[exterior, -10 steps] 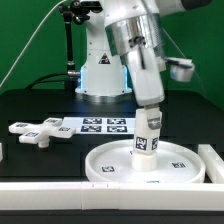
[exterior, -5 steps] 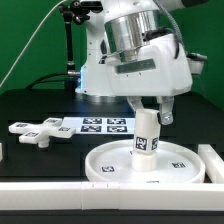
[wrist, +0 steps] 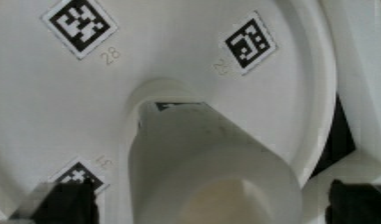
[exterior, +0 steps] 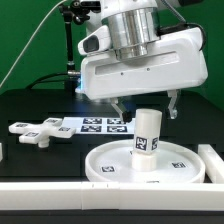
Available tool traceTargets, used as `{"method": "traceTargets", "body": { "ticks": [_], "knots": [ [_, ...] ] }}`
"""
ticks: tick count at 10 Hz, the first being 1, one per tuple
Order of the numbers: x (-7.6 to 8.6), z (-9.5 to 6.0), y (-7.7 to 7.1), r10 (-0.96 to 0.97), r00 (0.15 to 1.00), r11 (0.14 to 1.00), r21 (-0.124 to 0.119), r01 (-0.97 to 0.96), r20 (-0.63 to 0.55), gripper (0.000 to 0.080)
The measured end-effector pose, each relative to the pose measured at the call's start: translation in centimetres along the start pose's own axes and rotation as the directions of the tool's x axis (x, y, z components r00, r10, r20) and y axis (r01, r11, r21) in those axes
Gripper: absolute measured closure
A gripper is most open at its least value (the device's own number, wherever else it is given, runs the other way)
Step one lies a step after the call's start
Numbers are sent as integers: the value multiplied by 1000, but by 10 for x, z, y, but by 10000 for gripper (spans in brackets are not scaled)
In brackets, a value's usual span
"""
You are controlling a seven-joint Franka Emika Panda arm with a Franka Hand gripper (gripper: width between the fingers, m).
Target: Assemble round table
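Observation:
The round disc (exterior: 165, 163) lies flat at the front of the table, rim up. The short cylinder leg (exterior: 147, 140) stands upright on its central hub, with tags on its side. My gripper (exterior: 146, 104) hangs just above the leg's top, open and empty, with one finger on each side and clear of the leg. In the wrist view I look down on the leg (wrist: 201, 150) and the tagged disc (wrist: 160, 45), with my gripper (wrist: 205, 205) open around it and dark fingertips (wrist: 54, 200) at the edges. The cross-shaped foot (exterior: 35, 131) lies on the table at the exterior view's left.
The marker board (exterior: 100, 125) lies flat behind the disc. White bars edge the work area along the front (exterior: 60, 196) and at the exterior view's right (exterior: 213, 160). The robot base (exterior: 100, 75) stands at the back.
The gripper has turned about its axis and risen slightly. The leg stays upright on the disc's hub.

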State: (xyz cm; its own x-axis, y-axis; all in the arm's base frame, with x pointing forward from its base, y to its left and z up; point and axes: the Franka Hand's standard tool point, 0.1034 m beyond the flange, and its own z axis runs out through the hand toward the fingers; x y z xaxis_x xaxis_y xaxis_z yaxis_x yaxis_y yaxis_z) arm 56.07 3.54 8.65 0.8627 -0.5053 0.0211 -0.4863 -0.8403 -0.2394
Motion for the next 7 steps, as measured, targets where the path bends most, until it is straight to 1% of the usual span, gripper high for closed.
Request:
{"method": "traceTargets", "body": {
  "ticks": [1,2,3,4,5,6,7],
  "knots": [
    [0,0,0,-78,997,997,-1,78,0,150],
    [1,0,1,-183,983,983,-10,183,-1,150],
    [1,0,2,-344,939,938,-32,344,0,150],
    [1,0,-1,-470,883,882,-51,469,9,150],
    [3,-2,-4,-586,810,809,-59,585,17,150],
    [6,-2,-3,-659,752,750,-57,659,21,150],
    [6,-2,-1,-701,713,711,-58,701,26,150]
  ]
}}
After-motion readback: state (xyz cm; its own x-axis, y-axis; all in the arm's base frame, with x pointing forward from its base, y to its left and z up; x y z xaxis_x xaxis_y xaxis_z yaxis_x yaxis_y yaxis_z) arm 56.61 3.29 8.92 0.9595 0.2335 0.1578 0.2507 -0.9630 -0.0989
